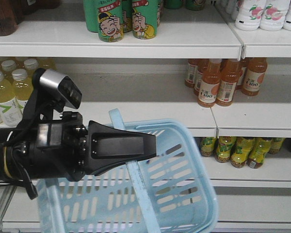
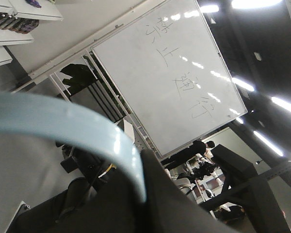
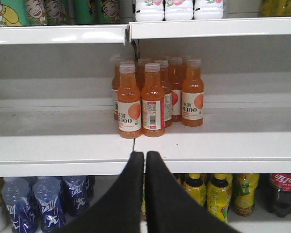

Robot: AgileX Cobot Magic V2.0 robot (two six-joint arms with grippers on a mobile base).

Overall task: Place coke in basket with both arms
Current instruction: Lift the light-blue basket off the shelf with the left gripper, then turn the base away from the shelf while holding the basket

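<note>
Up front in the exterior view, the left gripper (image 1: pixel 149 145), topped by a black camera block (image 1: pixel 62 86), is clamped on the handle (image 1: pixel 136 179) of the light blue basket (image 1: pixel 182 191), which hangs tilted before the drink shelves (image 1: pixel 184 36). From the left wrist, that handle (image 2: pixel 87 127) curves over a dark finger. From the right wrist, the right gripper (image 3: pixel 145 156) is pressed closed on nothing, facing orange bottles (image 3: pixel 155 99); a dark cola bottle (image 3: pixel 282 193) stands low right.

My left tool (image 1: pixel 153 145) grips the flat handle (image 1: pixel 136 179) of the light blue basket (image 1: pixel 177 196). The basket hangs tilted, slotted walls and thick rim showing.
</note>
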